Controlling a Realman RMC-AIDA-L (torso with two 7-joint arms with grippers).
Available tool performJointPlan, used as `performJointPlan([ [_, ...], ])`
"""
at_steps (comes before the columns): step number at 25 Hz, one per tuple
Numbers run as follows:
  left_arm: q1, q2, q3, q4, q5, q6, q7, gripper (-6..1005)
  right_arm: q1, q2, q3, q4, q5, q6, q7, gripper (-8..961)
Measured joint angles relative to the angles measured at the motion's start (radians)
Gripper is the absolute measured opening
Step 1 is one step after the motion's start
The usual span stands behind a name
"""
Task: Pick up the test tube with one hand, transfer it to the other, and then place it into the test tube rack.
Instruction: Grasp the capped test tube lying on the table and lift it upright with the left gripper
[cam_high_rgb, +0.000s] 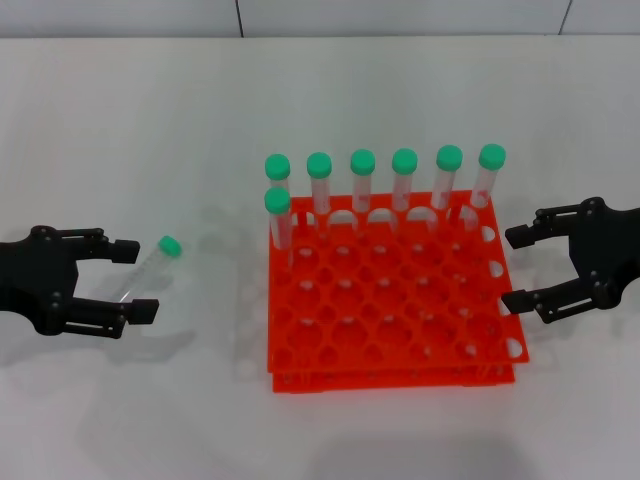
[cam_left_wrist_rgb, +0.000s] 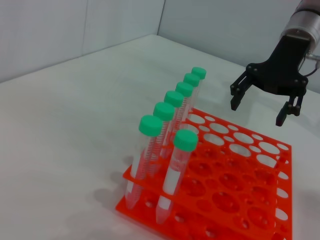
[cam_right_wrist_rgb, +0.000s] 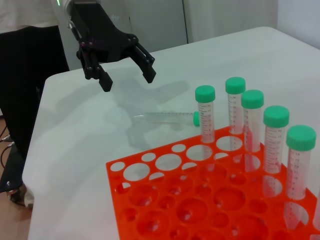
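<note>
1. Tube (cam_high_rgb: 150, 264) lay flat on the table (cam_high_rgb: 150, 120), well left of the rack (cam_high_rgb: 390, 310), its green cap pointing toward the far side and slightly rackward.
2. Left gripper (cam_high_rgb: 132, 280) hovered at the tube with its fingers spread wide; the tube's lower body lay well below the fingertips, not clamped. In the right wrist view this gripper (cam_right_wrist_rgb: 127, 75) appeared above the table, beyond the lying tube (cam_right_wrist_rgb: 167, 117).
3. Right gripper (cam_high_rgb: 520, 268) stood just off the rack's right edge, fingers apart and holding nothing; the left wrist view showed it (cam_left_wrist_rgb: 257, 109) raised over the rack's far side.
4. Rack held seven upright capped tubes: six along the back row, one in the next row at the left end. The rightmost back tube (cam_high_rgb: 485, 180) bore a pink smear.
</note>
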Motion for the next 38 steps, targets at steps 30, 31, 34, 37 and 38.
performJointPlan([
  [30,-0.023,-0.002,0.000,0.007,-0.001,0.010,-0.098,862,0.001,0.003,-0.002,0.000,0.000,0.010,0.000,825],
  [31,-0.028,-0.003,0.000,0.014,0.001,0.021,-0.140,862,0.001,0.003,-0.002,-0.001,0.000,0.010,0.000,825],
  [34,-0.041,-0.002,0.001,0.044,0.010,0.047,-0.278,862,0.001,0.003,-0.001,-0.002,0.000,0.012,-0.001,824],
  [37,-0.053,0.006,0.001,0.084,0.036,0.066,-0.394,862,0.001,0.003,-0.001,-0.002,0.000,0.019,-0.008,824],
  [38,-0.058,0.008,0.001,0.101,0.047,0.072,-0.432,862,0.001,0.003,-0.002,-0.002,0.000,0.022,-0.010,824],
])
